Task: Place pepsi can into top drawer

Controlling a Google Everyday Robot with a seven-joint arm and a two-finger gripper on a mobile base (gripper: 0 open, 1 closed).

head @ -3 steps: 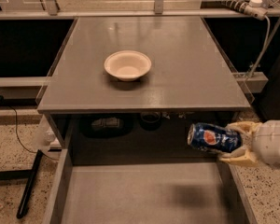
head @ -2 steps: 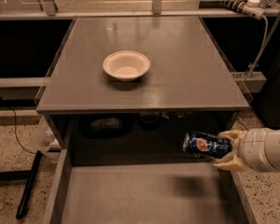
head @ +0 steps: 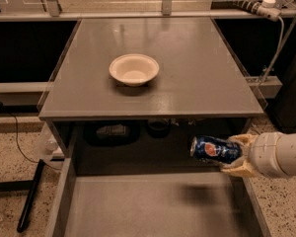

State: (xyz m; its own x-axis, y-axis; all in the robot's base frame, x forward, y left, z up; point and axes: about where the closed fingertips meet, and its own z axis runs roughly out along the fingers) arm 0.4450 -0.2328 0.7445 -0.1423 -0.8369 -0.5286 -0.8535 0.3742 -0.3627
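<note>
One bowl [head: 133,69] on tabletop [head: 197,68]; hand [head: 238,155] grips pepsi can [head: 213,149] over drawer [head: 153,207].

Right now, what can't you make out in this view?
Wide shallow grey drawer: front cut off by the camera view's bottom edge.
Dark objects under the grey tabletop: lost in shadow.
Small dark blue metal can: right end hidden by the gripper, jaws shut on it, over the drawer's right side.

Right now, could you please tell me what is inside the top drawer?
Bare grey floor, a shadow and dark objects at the shaded back show in the top drawer; its near end is out of frame. The gripper holds the pepsi can sideways above its right rear.
</note>
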